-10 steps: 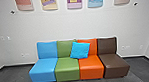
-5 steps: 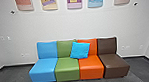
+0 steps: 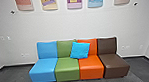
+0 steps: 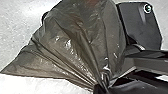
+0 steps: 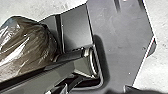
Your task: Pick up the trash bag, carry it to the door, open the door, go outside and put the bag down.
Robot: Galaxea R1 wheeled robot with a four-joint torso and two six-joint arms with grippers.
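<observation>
Four seats [image 3: 66,67] — blue, green, orange and brown — are standing in a row by the wall [image 3: 74,24], a blue cushion [image 3: 80,50] leaning where green is meeting orange. The left claw [image 4: 101,85] is gripping the trash bag [image 4: 82,45] by its gathered end, the plastic fanning out in creases; whether the right claw [image 5: 63,88] is opening or closing, I cannot tell

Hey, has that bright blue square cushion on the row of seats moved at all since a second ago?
No, the bright blue square cushion leans over the seam between the green padded seat and the orange padded seat, just as before.
</observation>
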